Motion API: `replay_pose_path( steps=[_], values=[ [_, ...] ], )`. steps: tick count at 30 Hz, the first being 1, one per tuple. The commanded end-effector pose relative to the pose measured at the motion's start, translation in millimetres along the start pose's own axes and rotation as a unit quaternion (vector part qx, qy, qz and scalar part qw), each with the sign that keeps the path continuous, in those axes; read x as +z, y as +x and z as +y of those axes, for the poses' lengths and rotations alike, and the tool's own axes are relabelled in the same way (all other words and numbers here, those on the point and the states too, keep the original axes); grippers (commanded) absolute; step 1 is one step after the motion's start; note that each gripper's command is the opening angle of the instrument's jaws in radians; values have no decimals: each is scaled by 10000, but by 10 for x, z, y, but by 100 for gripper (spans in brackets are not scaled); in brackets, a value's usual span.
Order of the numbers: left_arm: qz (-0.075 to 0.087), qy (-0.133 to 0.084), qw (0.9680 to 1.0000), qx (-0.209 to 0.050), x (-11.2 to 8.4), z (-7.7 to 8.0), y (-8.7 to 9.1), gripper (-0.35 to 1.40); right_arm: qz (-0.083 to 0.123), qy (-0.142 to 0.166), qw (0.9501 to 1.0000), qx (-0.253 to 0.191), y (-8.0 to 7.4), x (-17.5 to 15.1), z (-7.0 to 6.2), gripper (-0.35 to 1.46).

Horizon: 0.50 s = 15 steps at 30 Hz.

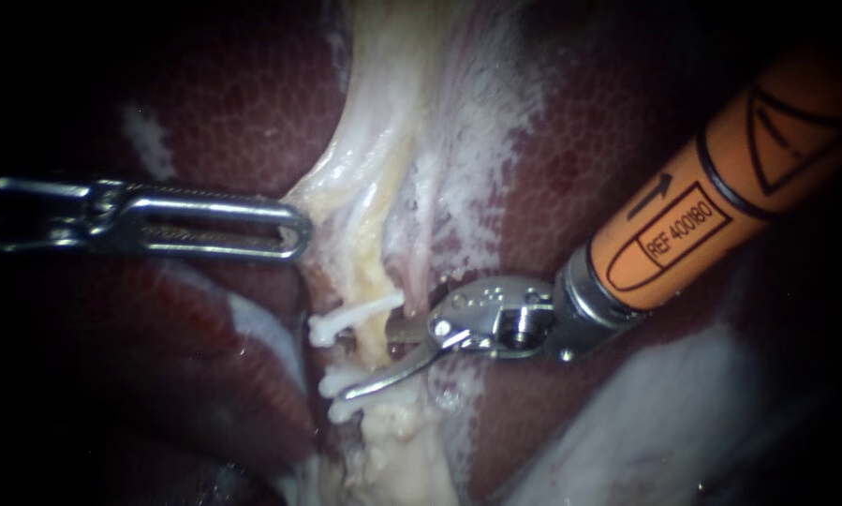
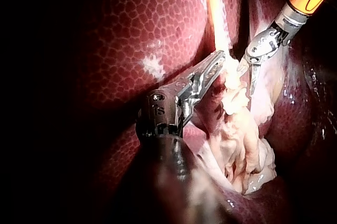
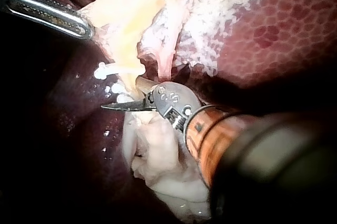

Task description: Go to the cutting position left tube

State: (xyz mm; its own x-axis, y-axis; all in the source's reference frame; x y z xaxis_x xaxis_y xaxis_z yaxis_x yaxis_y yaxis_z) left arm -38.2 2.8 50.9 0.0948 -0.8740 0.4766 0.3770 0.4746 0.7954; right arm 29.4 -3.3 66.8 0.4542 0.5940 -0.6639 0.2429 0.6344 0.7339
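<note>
A pale yellowish left tube [image 1: 376, 281] runs down between the dark red liver lobes and carries white clips [image 1: 346, 321], one above and two [image 1: 350, 386] below. My right instrument [image 1: 369, 361], with an orange shaft and curved blades, comes in from the right. Its blades stand open on either side of the tube, in the gap between the upper and lower clips. The right wrist view shows the same open blades [image 3: 121, 93] at the clips [image 3: 108, 70]. My left instrument [image 1: 289, 230] has slotted jaws shut on the edge of the pale tissue [image 2: 224, 66] beside the tube.
Dark red liver [image 1: 233, 103] lies on both sides of the pale band. A thinner pinkish strand [image 1: 425, 244] runs just right of the clipped tube. Lumpy whitish tissue [image 2: 245, 139] hangs beyond the clips, ahead of the left instrument.
</note>
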Motion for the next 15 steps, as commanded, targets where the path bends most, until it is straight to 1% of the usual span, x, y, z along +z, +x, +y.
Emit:
replay_pose_path(
  steps=[1,4,7,8,13,15],
  values=[
    [1,1,10000,-1,0,1,0,-35,10,26,10000,9,0,1,-1,68],
    [1,1,10000,-2,0,1,0,-35,55,92,9999,9,1,2,-2,62],
    [0,0,10000,-2,0,1,0,-35,54,157,9999,38,2,4,-1,41],
    [0,0,10000,-2,0,1,0,-35,63,185,9998,25,3,5,0,38],
    [-2,-5,10000,0,1,0,1,-35,83,163,9998,71,5,11,4,36],
    [-2,-6,10000,0,1,0,1,-35,85,155,9998,103,6,13,5,33]
  ],
)
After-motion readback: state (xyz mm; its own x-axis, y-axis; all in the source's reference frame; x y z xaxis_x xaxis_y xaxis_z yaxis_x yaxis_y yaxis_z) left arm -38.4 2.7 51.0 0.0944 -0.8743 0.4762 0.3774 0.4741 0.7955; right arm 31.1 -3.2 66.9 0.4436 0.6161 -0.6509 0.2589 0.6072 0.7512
